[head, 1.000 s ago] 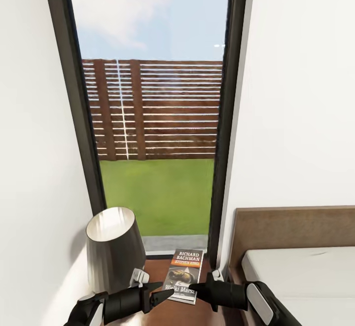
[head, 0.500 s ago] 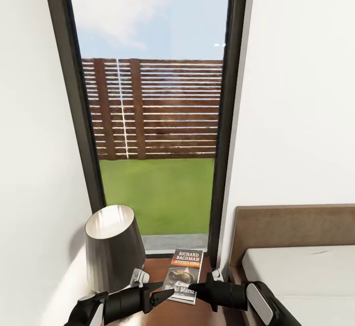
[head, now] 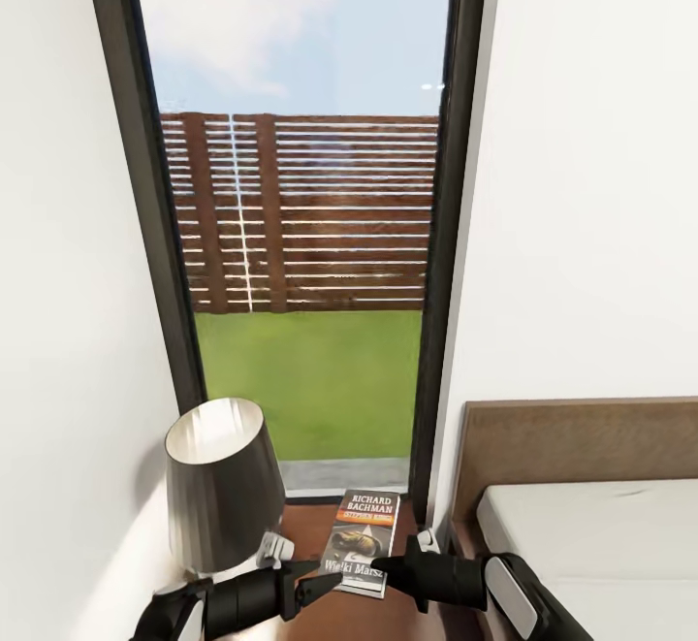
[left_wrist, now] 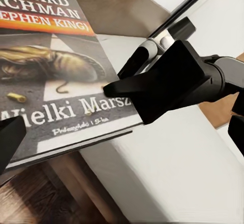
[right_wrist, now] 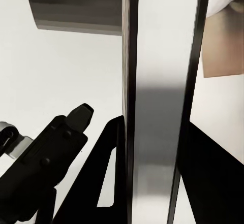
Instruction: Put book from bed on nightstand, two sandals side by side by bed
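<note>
Room: white walls; tall black-framed window ahead, with a slatted fence and lawn behind the glass
Nightstand: dark brown worktop at the foot of the window, just beside the bed; only a strip of its top is in the head view
Lamp: grey shade standing on the nightstand's left part, near the book
Book: held cover up between the right hand's fingers, above the nightstand; black cover, orange band, a shoe picture below; its near edge passes under the two hand tips
Bed: brown headboard against the right wall, pale mattress below it
Left hand: points right, low over the book's near edge; fingers seem drawn to one tip, but I cannot tell whether they are closed
Right hand: points left toward the left hand, tip above the cover; from the left wrist view it tapers to a point over the book; closed on the book
</note>
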### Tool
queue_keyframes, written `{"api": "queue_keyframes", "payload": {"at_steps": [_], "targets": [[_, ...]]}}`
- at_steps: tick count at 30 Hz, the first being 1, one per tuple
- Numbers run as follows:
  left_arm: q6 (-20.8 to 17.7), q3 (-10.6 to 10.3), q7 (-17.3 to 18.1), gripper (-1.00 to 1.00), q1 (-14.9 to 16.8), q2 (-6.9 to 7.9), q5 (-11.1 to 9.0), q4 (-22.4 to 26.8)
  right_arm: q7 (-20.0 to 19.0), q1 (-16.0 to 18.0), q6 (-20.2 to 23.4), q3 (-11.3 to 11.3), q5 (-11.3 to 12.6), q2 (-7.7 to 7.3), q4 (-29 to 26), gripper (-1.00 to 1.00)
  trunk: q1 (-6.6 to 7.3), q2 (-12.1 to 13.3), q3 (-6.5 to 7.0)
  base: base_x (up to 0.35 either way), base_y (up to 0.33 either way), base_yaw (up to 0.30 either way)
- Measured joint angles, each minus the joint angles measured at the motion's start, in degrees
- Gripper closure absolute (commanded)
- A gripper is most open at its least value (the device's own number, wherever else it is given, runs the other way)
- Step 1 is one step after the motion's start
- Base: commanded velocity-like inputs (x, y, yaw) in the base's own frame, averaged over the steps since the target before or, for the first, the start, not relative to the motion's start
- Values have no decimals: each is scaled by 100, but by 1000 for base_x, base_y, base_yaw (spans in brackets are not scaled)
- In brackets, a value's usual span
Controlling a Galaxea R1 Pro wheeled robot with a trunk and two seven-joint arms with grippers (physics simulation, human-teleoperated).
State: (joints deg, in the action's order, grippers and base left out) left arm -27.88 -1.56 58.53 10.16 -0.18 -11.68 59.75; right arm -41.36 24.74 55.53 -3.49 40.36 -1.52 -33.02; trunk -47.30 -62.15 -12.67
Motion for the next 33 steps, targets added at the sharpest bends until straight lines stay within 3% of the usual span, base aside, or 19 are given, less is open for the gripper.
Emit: {"api": "queue_keyframes", "payload": {"at_steps": [33], "targets": [[9, 10, 4, -100, 0, 0, 3, -78, 0, 0, 0, -1, -2, 6, 1, 100, -725, -1325, -593, 0, 0, 0]]}}
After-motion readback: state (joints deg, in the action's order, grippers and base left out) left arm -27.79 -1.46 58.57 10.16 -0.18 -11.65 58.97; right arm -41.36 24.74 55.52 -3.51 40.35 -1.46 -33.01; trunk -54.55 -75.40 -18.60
